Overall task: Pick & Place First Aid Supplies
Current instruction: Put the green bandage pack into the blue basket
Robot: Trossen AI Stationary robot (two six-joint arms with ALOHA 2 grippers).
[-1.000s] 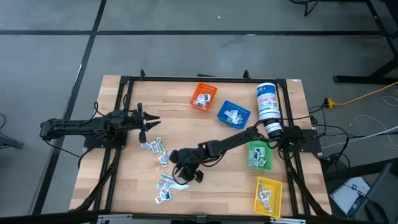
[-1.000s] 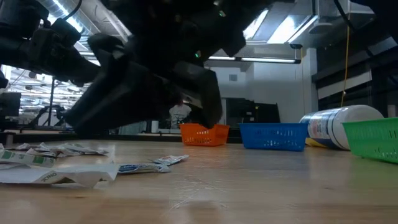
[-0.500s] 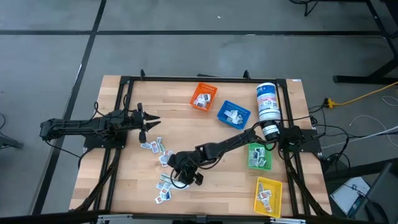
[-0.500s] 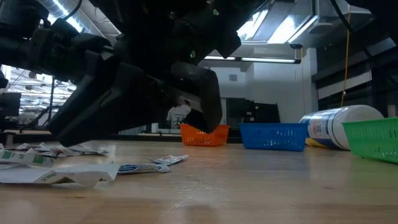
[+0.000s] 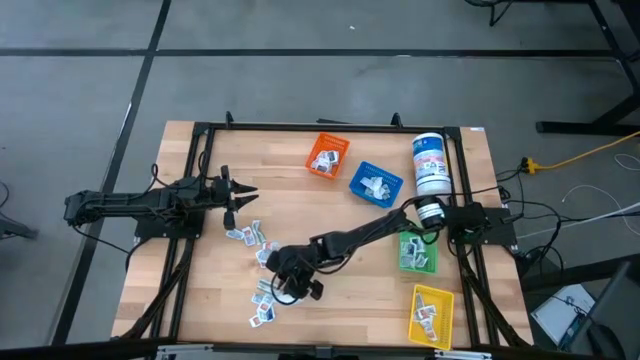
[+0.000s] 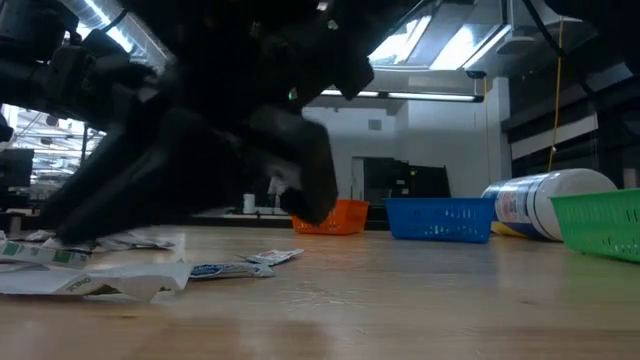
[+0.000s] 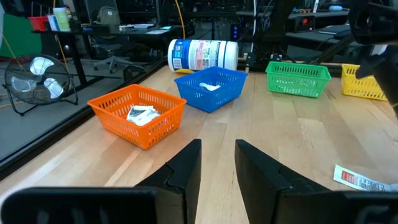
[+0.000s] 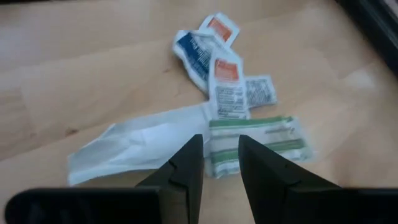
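I have the right gripper, jaws slightly spread, above packets near the desk's front edge; the left gripper, jaws likewise spread, is empty.

overhead straight down, low cam at tabletop level, 2 wrist cams close; shared table

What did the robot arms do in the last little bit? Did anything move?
The right gripper slid along the table toward the left side and came down over the loose packets, its fingers open, holding nothing. The left gripper stayed where it was, and so did the four bins and the canister.
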